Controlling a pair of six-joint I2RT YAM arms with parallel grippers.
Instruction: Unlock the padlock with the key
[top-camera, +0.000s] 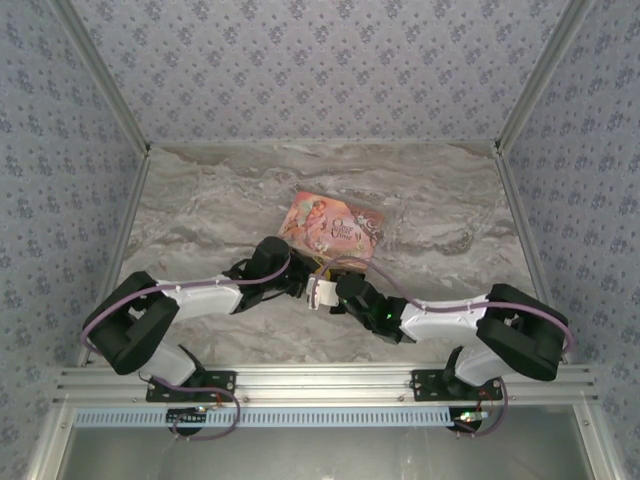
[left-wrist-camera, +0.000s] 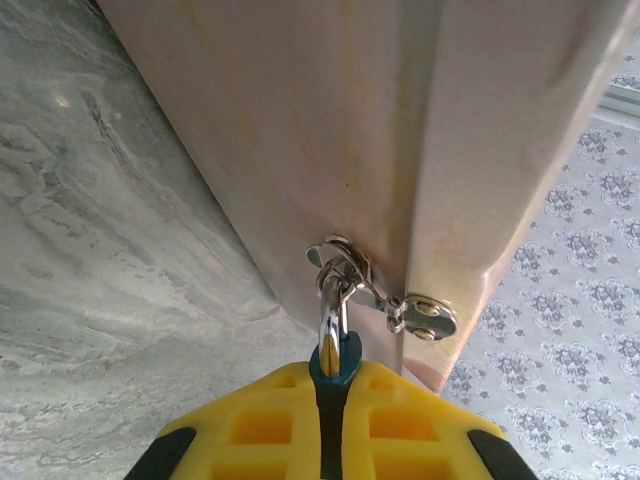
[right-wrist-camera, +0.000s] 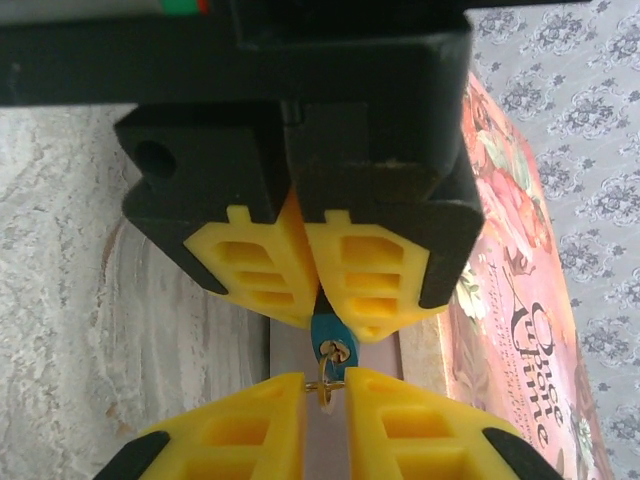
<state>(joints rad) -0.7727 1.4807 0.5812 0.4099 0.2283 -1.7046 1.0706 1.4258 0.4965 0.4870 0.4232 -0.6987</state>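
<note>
While the left end effector (left-wrist-camera: 335, 388) clamps padlock (left-wrist-camera: 336, 368) at tin (left-wrist-camera: 300, 150), right end effector (right-wrist-camera: 326, 402) brackets key (right-wrist-camera: 327, 382), grip unclear.

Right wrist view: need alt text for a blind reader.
The left gripper, jaws clamped on the tiny blue padlock, faces the right gripper, whose jaws stand close around a small gold key at the keyhole. The pink tin lies rightward on the marble table.

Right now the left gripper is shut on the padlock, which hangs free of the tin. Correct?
Not free. The left wrist view shows the padlock with its shackle hooked through the hasp on the tin. The rest holds: the left gripper is shut on the padlock.
</note>
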